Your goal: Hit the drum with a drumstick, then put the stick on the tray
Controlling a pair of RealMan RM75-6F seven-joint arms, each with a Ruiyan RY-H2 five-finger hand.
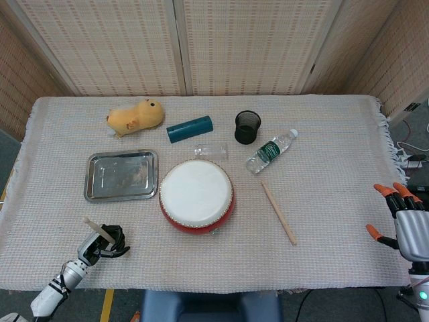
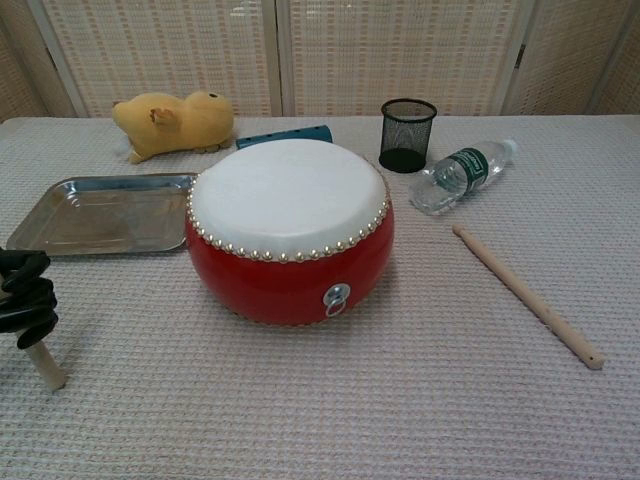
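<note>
at the near left edge of the tabletop [image 1: 322, 261] the left hand [image 1: 104, 241] has its fingers [image 2: 25, 300] wrapped round a drumstick [image 1: 98, 229], tip down on the cloth; the right hand [image 1: 405, 221] idles, fingers spread and empty. the strike looks not yet made, so next swing it onto the drum [image 1: 196, 194], then set it in the tray [image 1: 90, 189] beyond.

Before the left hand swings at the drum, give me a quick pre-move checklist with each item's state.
1. Left hand grips a drumstick: ok.
2. Stick clear of the table: not ok; its lower end looks to rest on the cloth in the chest view.
3. Drum head uncovered: ok.
4. Tray bare for the later drop: ok.
5. Right hand away from the drum: ok, open at the table's right edge.
6. Second drumstick out of the swing path: ok, right of the drum.
</note>
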